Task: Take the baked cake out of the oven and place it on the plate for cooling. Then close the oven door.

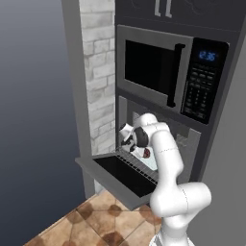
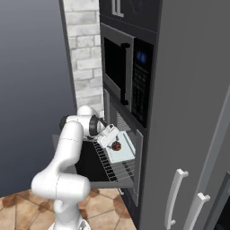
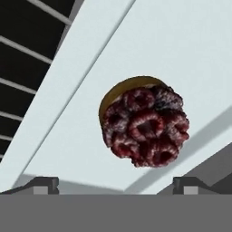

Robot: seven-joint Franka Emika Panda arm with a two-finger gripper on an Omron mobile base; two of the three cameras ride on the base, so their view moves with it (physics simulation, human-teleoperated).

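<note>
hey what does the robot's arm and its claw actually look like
The arm is glossy white, built of rounded tubular segments with dark bands at the joints. The claw ends in two small dark, blocky finger tips. No cables or markings are visible.

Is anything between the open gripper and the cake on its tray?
Nothing visible. In the hand view the cake sits bare on the pale tray, straight ahead of the open gripper. The oven door is dropped flat, and the tray rests on the pulled-out wire rack.
</note>
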